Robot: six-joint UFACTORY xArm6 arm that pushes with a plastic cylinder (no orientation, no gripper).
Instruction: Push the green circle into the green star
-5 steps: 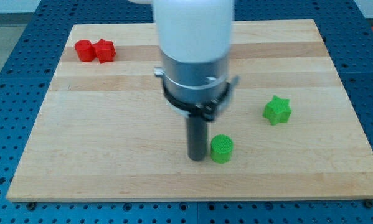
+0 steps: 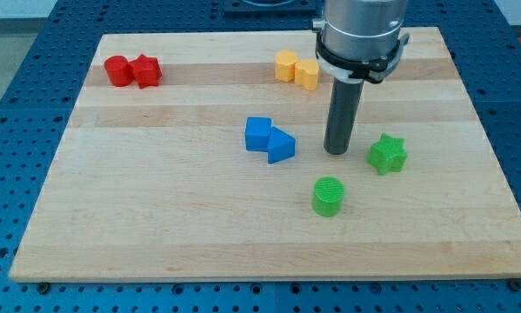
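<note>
The green circle is a short green cylinder lying on the wooden board right of centre, near the view's bottom. The green star lies up and to the right of it, with a gap between them. My tip rests on the board just left of the green star and above the green circle, touching neither as far as I can see.
Two blue blocks, a cube and a triangle, touch each other left of my tip. Two yellow blocks sit at the view's top, partly beside the arm. Two red blocks sit at the top left.
My tip has moved from the green circle's left side up and to the right, near the star. The green circle has shifted slightly right. The blue and yellow blocks are now uncovered.
</note>
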